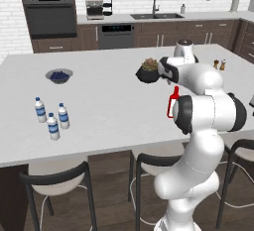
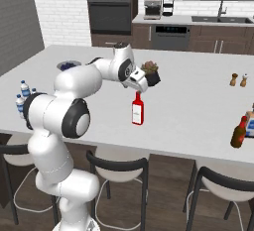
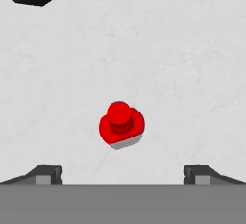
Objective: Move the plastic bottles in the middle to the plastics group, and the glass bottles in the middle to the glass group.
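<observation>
Alignment between gripper point(image 3: 123, 172) and red bottle point(image 3: 121, 124) is what the coming move is judged to turn on. In the hand view the bottle is seen from straight above, its red cap facing the camera and its body foreshortened beneath it, so its long axis is upright and runs nearly along the line of the gripper's approach. The cap lies between the two fingertips point(image 3: 47, 174), roughly centred side to side but a little ahead of them toward the top of that view. The jaws are spread wide and nothing is held between them.

In the right base view the gripper point(image 2: 140, 87) is seen hanging just above the red bottle point(image 2: 138, 109), apart from the cap and not touching it. The arm is folded forward from its shoulder, with the wrist bent so that the hand points down at the counter point(image 2: 193, 101). A dark potted plant point(image 2: 150, 73) stands just behind the hand.

From the tool, the plastics group point(image 1: 52, 118) stands well apart to the left and the glass group point(image 2: 238, 80) well apart to the right. A straight descent is judged enough to bring the fingers around the bottle's neck.
</observation>
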You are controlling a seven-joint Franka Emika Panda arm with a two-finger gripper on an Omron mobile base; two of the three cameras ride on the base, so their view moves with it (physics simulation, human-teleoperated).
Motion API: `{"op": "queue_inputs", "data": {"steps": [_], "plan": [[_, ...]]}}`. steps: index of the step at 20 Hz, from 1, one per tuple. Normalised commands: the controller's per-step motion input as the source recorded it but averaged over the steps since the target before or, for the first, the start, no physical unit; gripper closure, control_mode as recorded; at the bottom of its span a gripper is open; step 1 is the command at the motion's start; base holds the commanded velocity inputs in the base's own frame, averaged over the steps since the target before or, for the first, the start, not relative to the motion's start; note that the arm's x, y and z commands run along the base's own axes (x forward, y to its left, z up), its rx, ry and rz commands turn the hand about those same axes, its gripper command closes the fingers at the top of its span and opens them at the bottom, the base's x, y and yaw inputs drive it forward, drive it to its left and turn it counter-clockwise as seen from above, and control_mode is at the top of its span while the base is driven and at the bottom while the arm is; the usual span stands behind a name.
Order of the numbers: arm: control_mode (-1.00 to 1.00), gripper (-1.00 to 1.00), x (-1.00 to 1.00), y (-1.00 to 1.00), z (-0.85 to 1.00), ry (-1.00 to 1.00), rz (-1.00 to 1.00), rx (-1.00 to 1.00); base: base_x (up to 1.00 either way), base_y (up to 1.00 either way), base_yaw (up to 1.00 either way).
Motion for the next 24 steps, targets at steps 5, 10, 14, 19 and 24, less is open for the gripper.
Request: {"op": "queue_inputs", "data": {"steps": [5, 10, 14, 19, 24], "plan": [[-1.00, -1.00, 0.00, -0.03, -0.24, 0.00, 0.00, 0.00, 0.00, 0.00, 0.00], [-1.00, -1.00, 0.00, -0.08, -0.28, -0.01, 0.01, 0.01, 0.00, 0.00, 0.00], [-1.00, -1.00, 0.00, -0.05, -0.20, -0.03, 0.02, 0.00, 0.00, 0.00, 0.00], [-1.00, -1.00, 0.07, 0.00, -0.08, -0.03, 0.03, 0.00, 0.00, 0.00, 0.00], [-1.00, -1.00, 0.03, 0.00, -0.15, -0.05, 0.05, 0.00, 0.00, 0.00, 0.00]]}}
